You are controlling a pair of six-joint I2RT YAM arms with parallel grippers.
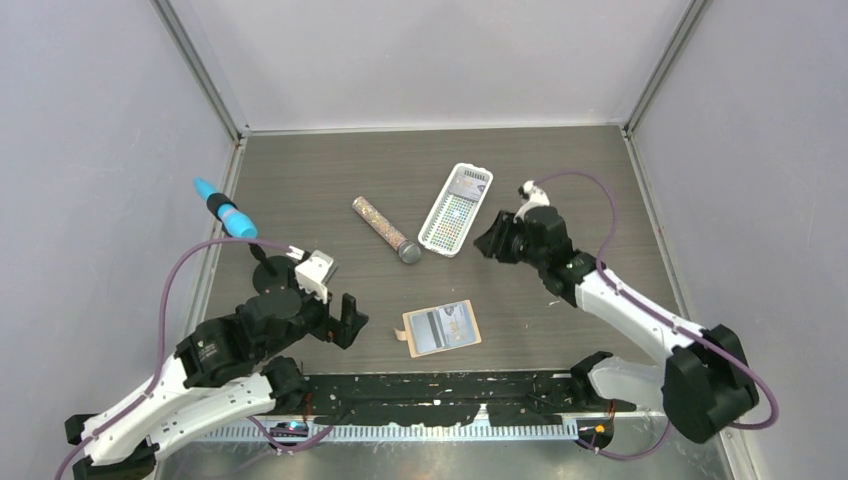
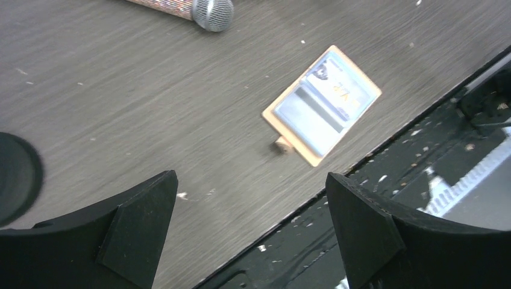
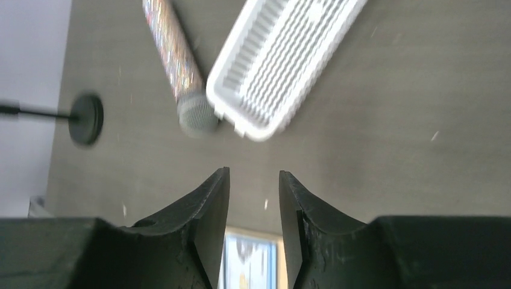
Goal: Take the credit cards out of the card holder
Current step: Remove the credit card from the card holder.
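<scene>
The dark wood-grain table is carrying everything, with the white slotted basket and the glittery tube lying side by side toward the middle. The card holder is lying open and flat near the front edge, between the two arms, and its little tab is sticking out at one side. The credit cards are sitting in its shiny pockets, and one is showing a dark stripe. They are looking light, thin and stiff, likely slick against those pockets, so a pinch on an exposed card edge seems the best hold. The soft holder will probably slide or lift unless the other gripper is pressing down on its tan border. The left gripper is hovering above and to the left of the holder. Its fingers are standing wide apart, holding and touching nothing. The right gripper is hanging well above the table beside the basket, looking down on part of the holder. Its fingers are standing only narrowly apart, with nothing between them.
</scene>
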